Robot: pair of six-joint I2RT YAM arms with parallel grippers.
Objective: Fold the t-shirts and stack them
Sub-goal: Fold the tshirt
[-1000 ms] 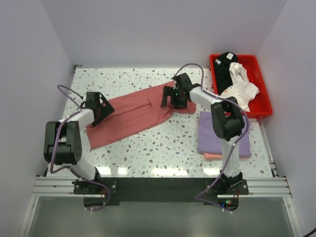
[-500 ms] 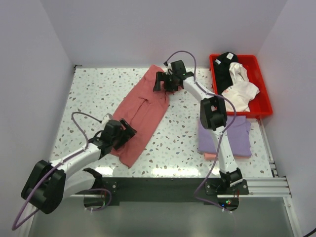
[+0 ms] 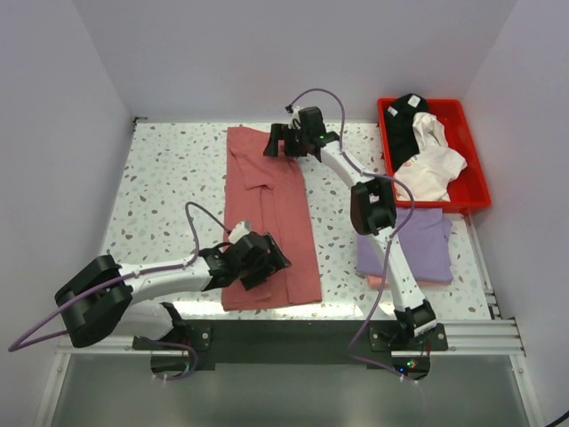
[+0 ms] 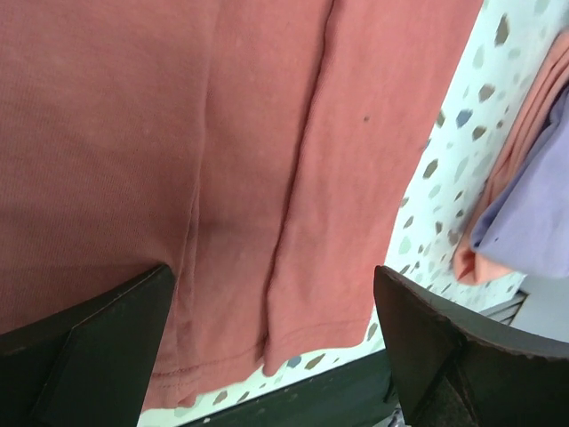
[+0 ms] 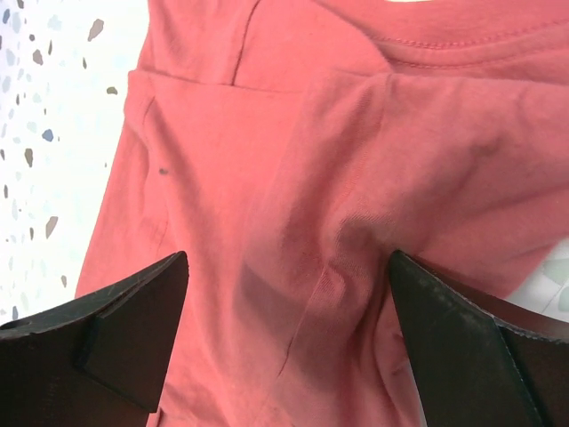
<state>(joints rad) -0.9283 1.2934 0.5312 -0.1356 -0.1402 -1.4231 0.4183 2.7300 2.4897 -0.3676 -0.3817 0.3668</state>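
Note:
A dusty red t-shirt (image 3: 276,213) lies as a long folded strip running from the far side of the table to its near edge. My left gripper (image 3: 269,263) hovers open over the near hem (image 4: 222,133), its jaws spread wide (image 4: 271,276) with cloth below them. At the collar end (image 5: 267,178) my right gripper (image 3: 281,146) is also open, its jaws (image 5: 286,258) straddling rumpled cloth. A folded lavender t-shirt (image 3: 418,245) sits on a pale pink one (image 3: 382,281) at the right.
A red tray (image 3: 476,182) at the back right holds a black shirt (image 3: 404,124) and a white shirt (image 3: 431,165). In the left wrist view the lavender shirt (image 4: 524,213) and the pink one (image 4: 471,262) lie beside the red hem. White walls close in the speckled table (image 3: 169,178).
The red shirt has swung from lying left to right to lying far to near. My left gripper moved to the near edge, my right to the far side.

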